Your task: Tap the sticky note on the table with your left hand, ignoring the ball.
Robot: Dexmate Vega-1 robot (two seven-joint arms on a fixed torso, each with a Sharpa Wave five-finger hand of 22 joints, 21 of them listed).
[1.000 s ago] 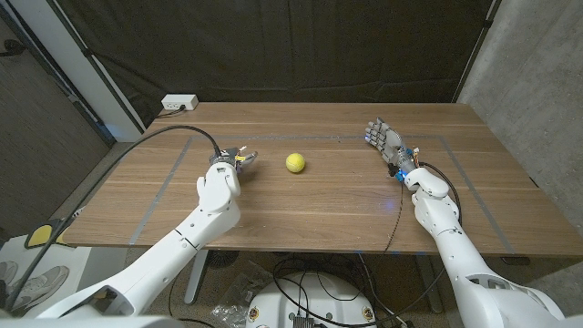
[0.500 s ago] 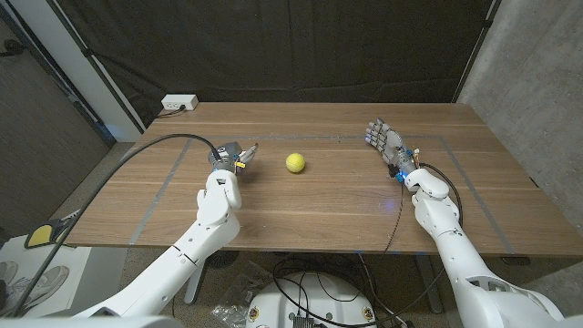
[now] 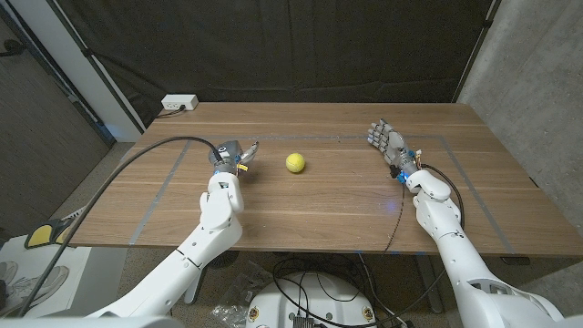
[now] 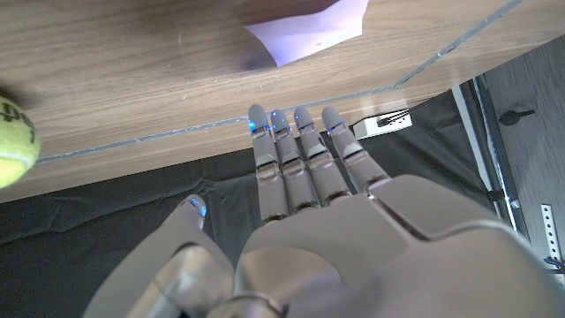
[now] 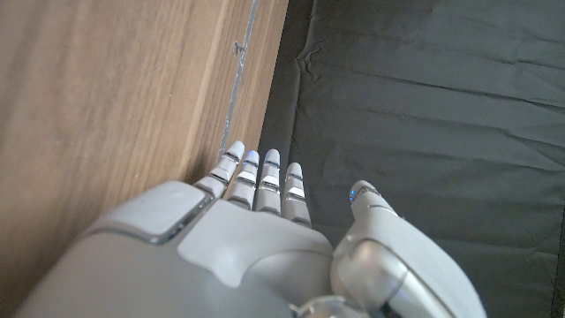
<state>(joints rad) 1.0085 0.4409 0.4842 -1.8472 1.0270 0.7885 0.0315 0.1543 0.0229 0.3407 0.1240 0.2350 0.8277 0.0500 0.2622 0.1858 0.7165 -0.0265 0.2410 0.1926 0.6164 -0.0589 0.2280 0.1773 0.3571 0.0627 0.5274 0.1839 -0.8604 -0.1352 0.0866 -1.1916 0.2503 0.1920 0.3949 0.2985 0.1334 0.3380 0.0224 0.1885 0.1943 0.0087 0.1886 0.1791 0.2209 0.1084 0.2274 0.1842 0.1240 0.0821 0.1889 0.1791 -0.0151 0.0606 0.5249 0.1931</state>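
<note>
On your table (image 3: 319,196): one ball (image 3: 294,162), one sticky note (image 4: 307,28), one white power strip (image 3: 179,103) at the far left corner, about 11 o'clock from the ball. The ball sits near the table's middle, yellow-green, untouched. Your left hand (image 3: 230,153) is at 9 o'clock of the ball, near it but apart, fingers (image 4: 300,159) straight and side by side, holding nothing. The sticky note is pale purple, lying on the wood well past those fingertips in the left wrist view; they do not touch it, and in the head view the hand covers that spot. The ball (image 4: 16,152) shows at the edge of that wrist view, off to the thumb side. Your right hand (image 3: 386,141) stands at 3 o'clock of the ball, well apart from it, fingers (image 5: 265,181) extended together, thumb out, nothing in it. Against one second ago: your left hand has risen a little higher above the table. Ball in the same place. Right hand barely changed.
</note>
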